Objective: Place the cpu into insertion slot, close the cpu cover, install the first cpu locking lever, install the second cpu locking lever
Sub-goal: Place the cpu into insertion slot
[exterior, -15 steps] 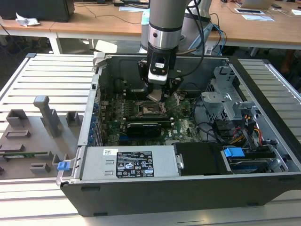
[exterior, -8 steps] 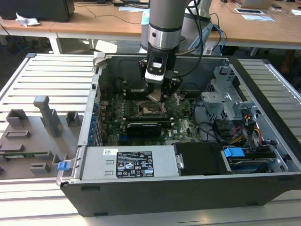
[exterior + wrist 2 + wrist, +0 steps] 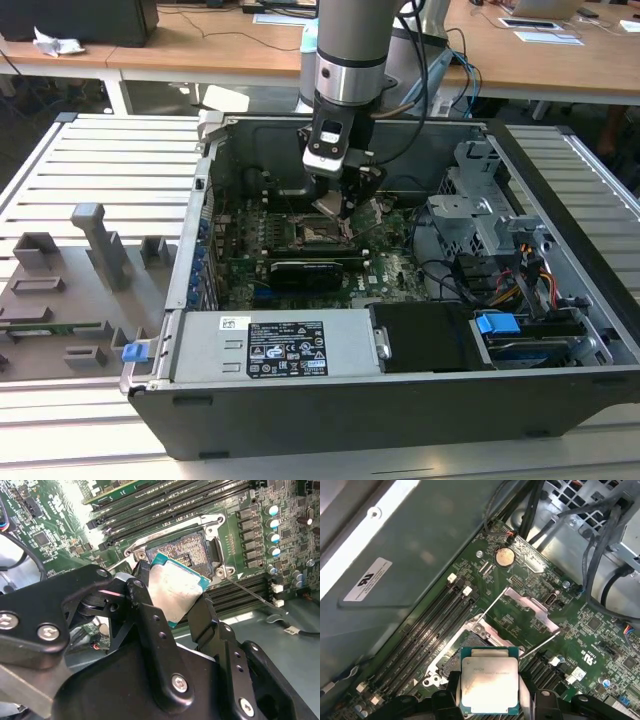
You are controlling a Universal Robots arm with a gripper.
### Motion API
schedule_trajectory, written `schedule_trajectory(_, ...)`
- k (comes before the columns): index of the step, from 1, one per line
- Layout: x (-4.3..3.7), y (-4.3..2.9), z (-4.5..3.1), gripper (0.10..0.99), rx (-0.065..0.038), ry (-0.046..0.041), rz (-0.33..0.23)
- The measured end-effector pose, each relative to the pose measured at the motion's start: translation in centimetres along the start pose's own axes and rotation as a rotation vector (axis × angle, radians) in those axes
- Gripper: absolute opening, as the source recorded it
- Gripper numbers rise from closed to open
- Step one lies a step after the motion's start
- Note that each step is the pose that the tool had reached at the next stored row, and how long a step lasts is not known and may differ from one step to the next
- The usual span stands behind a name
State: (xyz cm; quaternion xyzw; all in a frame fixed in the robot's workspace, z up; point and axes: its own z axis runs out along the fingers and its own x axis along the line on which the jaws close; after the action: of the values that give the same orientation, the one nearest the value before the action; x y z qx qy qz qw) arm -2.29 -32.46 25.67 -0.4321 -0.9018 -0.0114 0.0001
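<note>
The gripper [image 3: 171,599] is pinching the cpu [image 3: 176,586] by two opposite edges, with one black finger [image 3: 142,592] pressing on each side. The chip's pale metal face is showing between the fingers in both wrist views. The chip is hanging just above the insertion slot [image 3: 186,550] and is not yet seated. It is covering the slot's near edge, and most of the dark socket is lying open beyond it.

The step in hand looks like the placing itself. To do it well, the arm is probably needing to:

- hold the chip level
- square the chip's corners with the corners of the metal rim
- come straight down without sliding across the socket's contacts
- let go only once the chip is lying flat inside the rim

In the second wrist view the chip seems to be sitting at a slight angle to the rim, so its rotation may be needing attention, though I cannot tell how much.

The cpu cover [image 3: 532,609] is standing swung open at the socket's far edge. One locking lever [image 3: 493,601] and the other locking lever [image 3: 540,642] are sticking out as thin rods from its two ends. The fingers are working close to these parts and should be keeping clear of them.

The socket is sitting near the middle of the green motherboard [image 3: 592,625], just beside the long memory slots [image 3: 427,622]. All of this is lying inside the open computer case [image 3: 190,260].
</note>
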Motion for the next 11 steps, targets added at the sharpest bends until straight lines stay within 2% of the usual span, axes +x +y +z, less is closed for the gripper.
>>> schedule_trajectory(11, 0.00, 0.00, 0.04, 0.541, 0.001, -0.0050, 0.113)
